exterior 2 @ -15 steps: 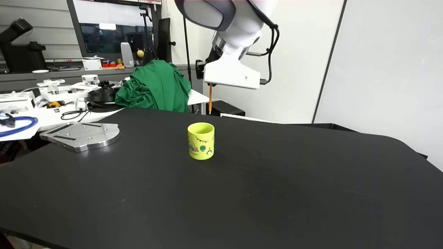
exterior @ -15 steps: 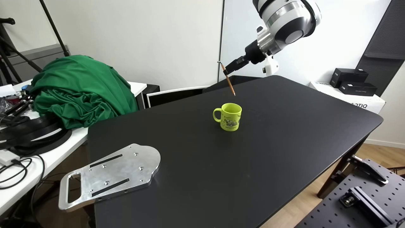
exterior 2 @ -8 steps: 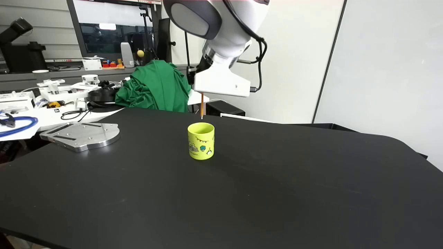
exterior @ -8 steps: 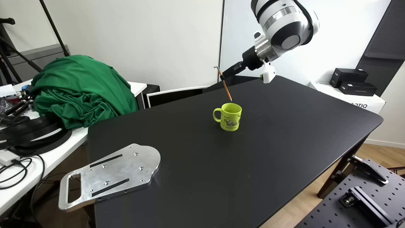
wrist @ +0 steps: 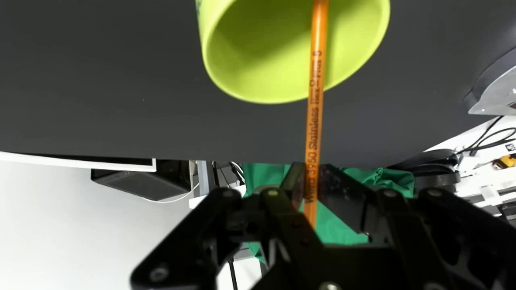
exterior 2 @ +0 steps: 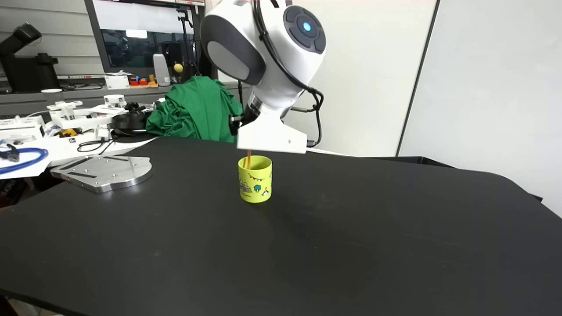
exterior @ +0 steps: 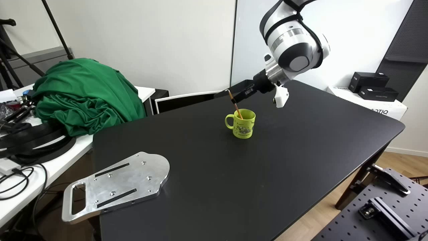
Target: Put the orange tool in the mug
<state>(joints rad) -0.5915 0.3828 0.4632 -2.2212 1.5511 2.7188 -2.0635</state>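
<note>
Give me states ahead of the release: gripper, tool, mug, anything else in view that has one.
gripper: closed on the orange tool
orange tool: tilted, lower end inside the mug, tip hidden
mug: upright on the dark table
metal plate: lying flat, one end past the dark table's edge
green cloth: crumpled in a heap
arm light: lit blue

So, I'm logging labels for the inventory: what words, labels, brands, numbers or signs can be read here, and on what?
"Wera 3950 Stainless Hex-Plus", then a blurred digit, likely 5: on the orange tool, in the wrist view.
"OTIQ", its start cut off: on the white box, in an exterior view.
Lettering on the mug: too small to read.
Marks on the black boxes: too small to read.
</note>
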